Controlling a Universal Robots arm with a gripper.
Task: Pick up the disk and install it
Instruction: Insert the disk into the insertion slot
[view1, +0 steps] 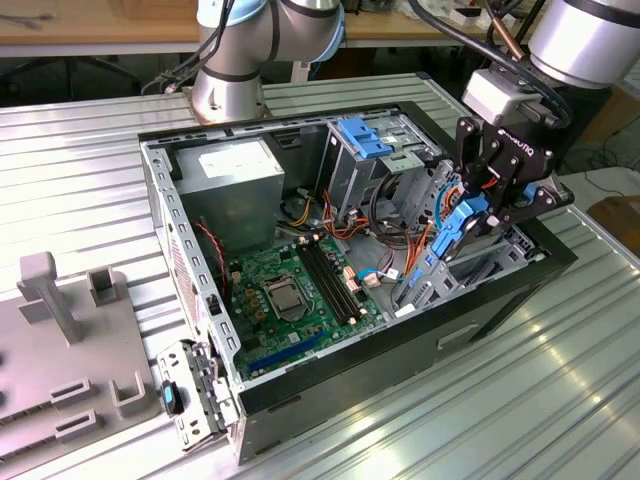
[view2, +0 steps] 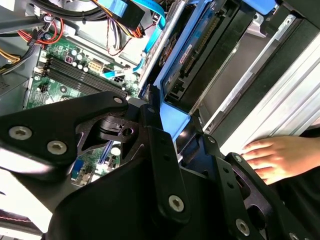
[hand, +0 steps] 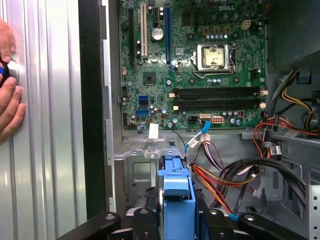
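My gripper (view1: 470, 212) is shut on the disk (view1: 452, 228), a flat drive edged by a blue plastic frame. It holds the disk on edge, tilted, over the drive bay at the open computer case's (view1: 500, 300) end on the exterior view's right. In the first wrist view the blue frame (hand: 177, 187) stands between my black fingers (hand: 142, 220), above the grey bay floor (hand: 132, 165). In the second wrist view the disk (view2: 200, 47) runs away from my gripper (view2: 175, 120) into the dark bay, its underside and connector edge showing.
Inside the case lie the green circuit board (view1: 290, 290), a grey metal box with a white label (view1: 235, 170), a blue-latched drive cage (view1: 365, 135) and loose coloured cables (hand: 225, 175). A person's hand (view2: 272, 155) rests on the ribbed metal table beside the case. A grey fixture (view1: 60, 350) stands at the exterior view's left.
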